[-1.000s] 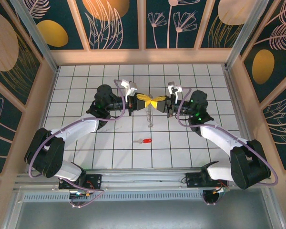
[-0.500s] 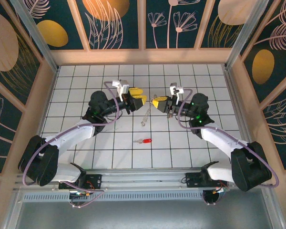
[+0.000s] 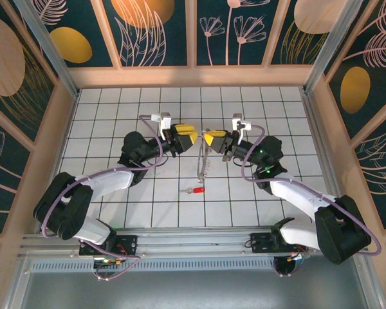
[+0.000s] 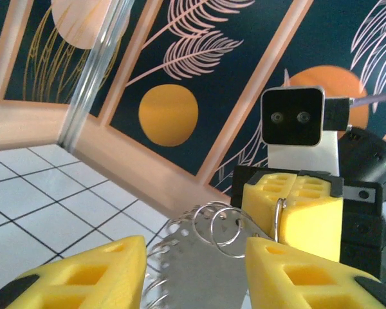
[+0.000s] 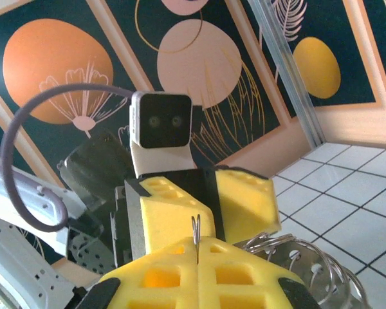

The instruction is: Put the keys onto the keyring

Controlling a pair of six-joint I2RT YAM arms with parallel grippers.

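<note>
A second ago both grippers met at the keyring, in the middle of the top view. Now the left gripper (image 3: 184,136) has let go and pulled a little back to the left. Its yellow fingers (image 4: 83,273) stand apart with nothing between them. The loops of the ring show in the gap, but I think they lie further away and do not touch; the view is too close to be sure.

The right gripper (image 3: 213,138) stays clenched on the keyring (image 3: 202,165). In its wrist view a thin wire is pinched between the closed pads (image 5: 180,273). The rest of the ring hangs down loosely, toward the lower middle of the top view.

The key (image 3: 195,190) lies on the table (image 3: 116,109) just below the hanging ring, apart from it and not held. So the ring now hangs from one arm only, and the free left gripper can probably go down for the key. The threading is not yet begun.
</note>
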